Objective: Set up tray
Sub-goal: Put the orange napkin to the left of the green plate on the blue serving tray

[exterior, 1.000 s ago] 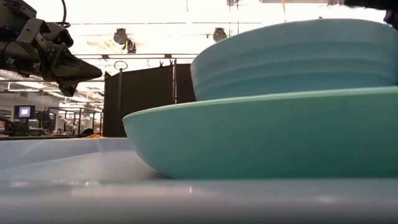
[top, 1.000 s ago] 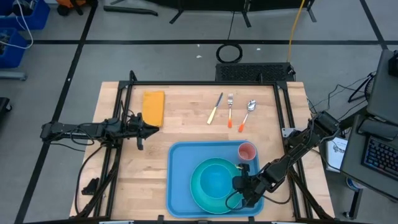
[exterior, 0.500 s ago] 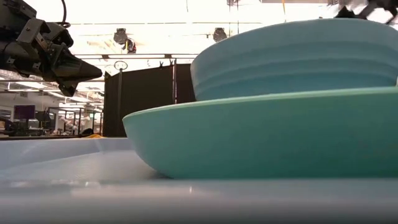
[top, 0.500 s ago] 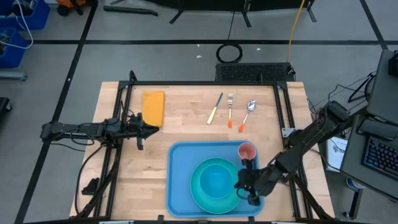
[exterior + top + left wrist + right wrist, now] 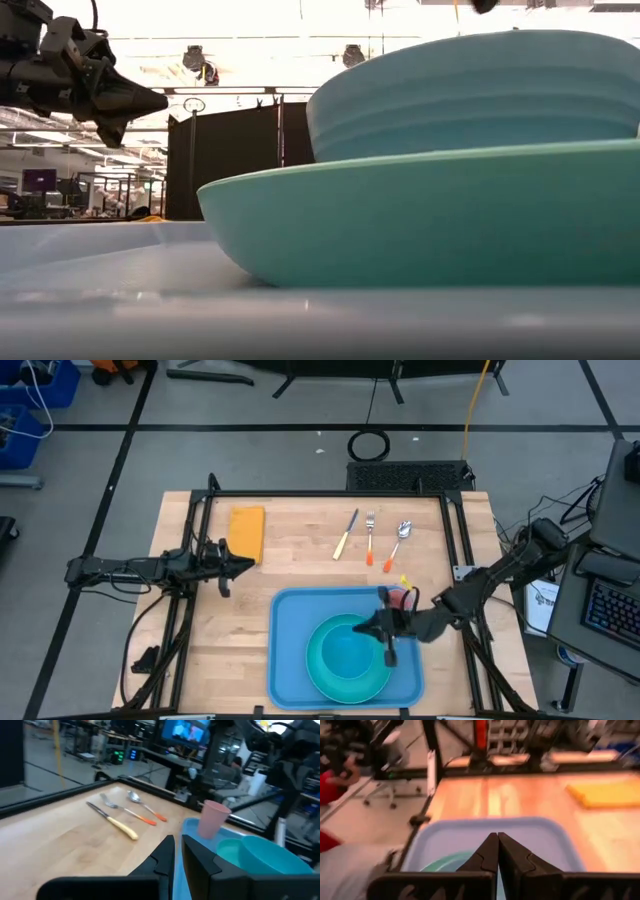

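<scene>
Three pieces sit on the blue tray [image 5: 290, 660] at the near middle of the table: turquoise plate [image 5: 322, 672], bowl [image 5: 350, 650], pink cup [image 5: 398, 598]. I've got the right gripper [image 5: 385, 630] above the bowl's rim, fingers pressed together, empty. Left gripper [image 5: 243, 562] waits near the orange napkin [image 5: 246, 532], fingers nearly closed, holding nothing. Cutlery looks next: knife [image 5: 345, 536], fork [image 5: 369, 536], spoon [image 5: 398, 540] need an opened gripper first.

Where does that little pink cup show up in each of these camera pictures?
High view: pink cup at the blue tray's far right corner, partly under the right gripper.
Low view: not visible.
Left wrist view: cup upright, centre right, on the tray's corner.
Right wrist view: not visible.
Shared landmark: the turquoise bowl beside it.
</scene>
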